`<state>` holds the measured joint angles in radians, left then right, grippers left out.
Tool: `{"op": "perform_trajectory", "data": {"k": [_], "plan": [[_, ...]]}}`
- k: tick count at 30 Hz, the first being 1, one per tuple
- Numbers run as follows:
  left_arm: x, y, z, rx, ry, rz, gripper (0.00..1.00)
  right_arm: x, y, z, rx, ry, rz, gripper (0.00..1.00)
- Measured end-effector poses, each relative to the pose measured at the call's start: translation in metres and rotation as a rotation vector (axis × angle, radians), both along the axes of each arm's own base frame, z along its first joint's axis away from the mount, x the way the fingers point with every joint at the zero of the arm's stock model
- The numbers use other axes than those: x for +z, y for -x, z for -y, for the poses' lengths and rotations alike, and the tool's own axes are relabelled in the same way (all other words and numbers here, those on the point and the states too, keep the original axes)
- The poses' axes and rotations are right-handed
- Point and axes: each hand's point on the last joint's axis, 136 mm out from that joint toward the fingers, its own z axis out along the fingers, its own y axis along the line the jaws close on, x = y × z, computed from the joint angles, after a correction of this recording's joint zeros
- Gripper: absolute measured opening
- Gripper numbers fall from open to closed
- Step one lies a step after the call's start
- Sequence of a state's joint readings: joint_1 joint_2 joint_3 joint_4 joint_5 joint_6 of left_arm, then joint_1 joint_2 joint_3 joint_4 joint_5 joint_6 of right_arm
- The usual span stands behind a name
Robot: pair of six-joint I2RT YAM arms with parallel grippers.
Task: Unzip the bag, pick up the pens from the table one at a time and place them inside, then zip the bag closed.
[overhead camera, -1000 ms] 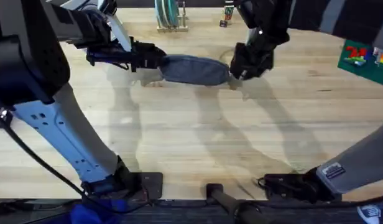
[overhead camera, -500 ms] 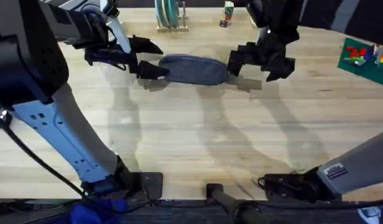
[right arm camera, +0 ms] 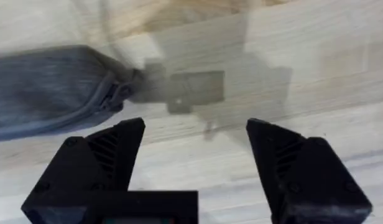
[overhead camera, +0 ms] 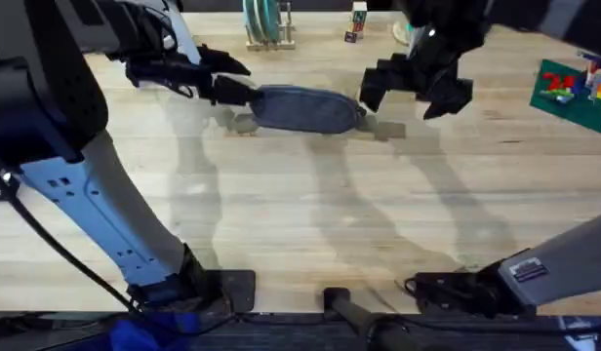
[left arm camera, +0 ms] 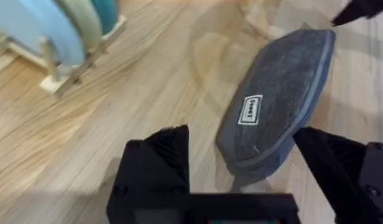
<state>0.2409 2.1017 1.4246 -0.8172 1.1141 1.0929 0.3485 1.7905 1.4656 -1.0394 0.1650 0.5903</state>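
The blue-grey bag (overhead camera: 305, 107) lies lengthwise on the table (overhead camera: 300, 214) at the far middle, its zipper shut as far as I can see. My left gripper (overhead camera: 230, 80) hovers open just off the bag's left end. In the left wrist view the bag (left arm camera: 278, 106) shows a small white label, with the gripper (left arm camera: 247, 171) above its near end. My right gripper (overhead camera: 410, 95) hangs open a little right of the bag's right end. The right wrist view shows that end of the bag (right arm camera: 48, 90) and the dark zipper pull (right arm camera: 120, 90). The pens are out of view.
A wooden rack with blue plates (overhead camera: 264, 24) stands behind the bag at the far edge, and is also in the left wrist view as the rack (left arm camera: 67, 37). Small lettered blocks sit beside it. A green board with coloured bricks (overhead camera: 572, 90) lies at the far right.
Both grippers were shut on the bag's ends a second ago. They have opened, let go and drawn back, the right one moving right and away. The bag stays flat.
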Motion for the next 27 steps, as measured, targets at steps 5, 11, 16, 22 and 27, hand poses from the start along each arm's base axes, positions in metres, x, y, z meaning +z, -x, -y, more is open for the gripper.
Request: {"op": "perform_trajectory", "data": {"k": [5, 11, 16, 22, 27], "plan": [[0.006, -0.008, -0.011, 0.064, -0.074, -0.117, 0.996, 0.039, -0.008, -0.003, 0.022, -0.034, 0.106, 0.996], [0.027, -0.016, -0.022, 0.107, -0.148, -0.189, 0.997, 0.082, -0.012, -0.005, 0.067, -0.064, 0.221, 0.996], [0.038, -0.012, -0.028, 0.132, -0.217, -0.271, 0.997, 0.102, -0.008, -0.009, 0.128, -0.068, 0.273, 0.996], [0.032, -0.012, -0.031, 0.185, -0.343, -0.347, 0.997, 0.114, -0.004, -0.01, 0.171, -0.067, 0.304, 0.996], [0.053, -0.009, -0.032, 0.258, -0.419, -0.345, 0.997, 0.117, -0.001, -0.009, 0.192, -0.06, 0.305, 0.996]]}}
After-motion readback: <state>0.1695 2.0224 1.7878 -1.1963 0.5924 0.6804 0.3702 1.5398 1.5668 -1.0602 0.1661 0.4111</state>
